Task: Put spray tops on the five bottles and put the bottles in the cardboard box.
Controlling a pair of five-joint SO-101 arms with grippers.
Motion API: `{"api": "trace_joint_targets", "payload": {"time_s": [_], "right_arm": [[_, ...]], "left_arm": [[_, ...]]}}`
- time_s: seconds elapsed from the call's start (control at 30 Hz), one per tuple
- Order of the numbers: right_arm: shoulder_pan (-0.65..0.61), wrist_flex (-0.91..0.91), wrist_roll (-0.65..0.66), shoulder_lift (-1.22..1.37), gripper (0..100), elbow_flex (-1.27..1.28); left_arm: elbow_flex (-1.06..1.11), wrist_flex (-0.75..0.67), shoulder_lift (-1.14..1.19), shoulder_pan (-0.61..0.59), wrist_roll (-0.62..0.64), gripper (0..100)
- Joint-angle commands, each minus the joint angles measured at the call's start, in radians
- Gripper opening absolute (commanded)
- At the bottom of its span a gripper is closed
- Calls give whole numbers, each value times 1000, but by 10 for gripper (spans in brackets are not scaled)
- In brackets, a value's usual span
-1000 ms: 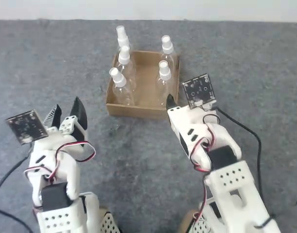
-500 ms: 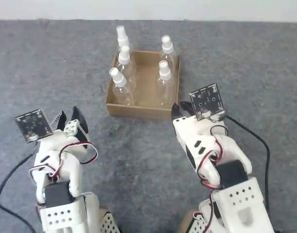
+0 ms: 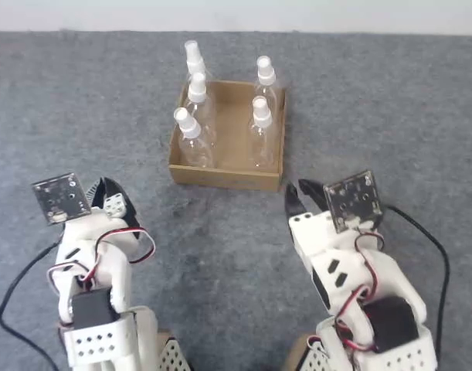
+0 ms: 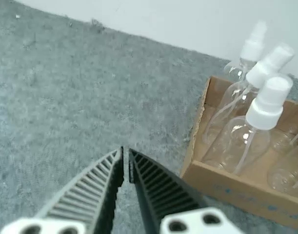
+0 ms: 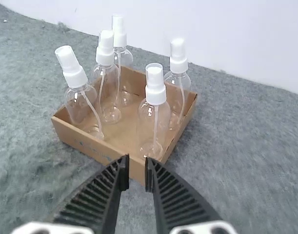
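Everything is underlain by grey carpet (image 3: 421, 93). At far centre, cardboard box (image 3: 220, 176) is set. Five capped bottles (image 3: 193, 143) are stood upright inside. One of them (image 3: 194, 60) is seen at far left corner. Near left, left gripper (image 4: 125, 158) is clenched, empty. Near right, right gripper (image 5: 135, 168) is held slightly parted, empty. Unreadable blue print (image 5: 88, 146) is seen on box's near wall.

The high view looks steeply down over the table (image 3: 405, 100) from the robot's side, with the cardboard box (image 3: 224, 176) at upper centre. Both wrist views sit low and nearer, facing the wall (image 5: 227, 34), and share that box.
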Motion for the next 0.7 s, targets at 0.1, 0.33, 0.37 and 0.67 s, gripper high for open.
{"api": "trace_joint_targets", "payload": {"time_s": [0.1,0.33,0.37,0.67], "right_arm": [[13,105,5,-105,13,-5],[33,186,5,-223,13,-5],[54,193,5,-242,13,-5],[229,194,5,-318,13,-5]], "left_arm": [[-12,-3,-12,31,-11,12],[-10,2,-37,35,-11,12],[-7,14,-60,35,-11,12],[33,94,-252,41,-38,12]]}}
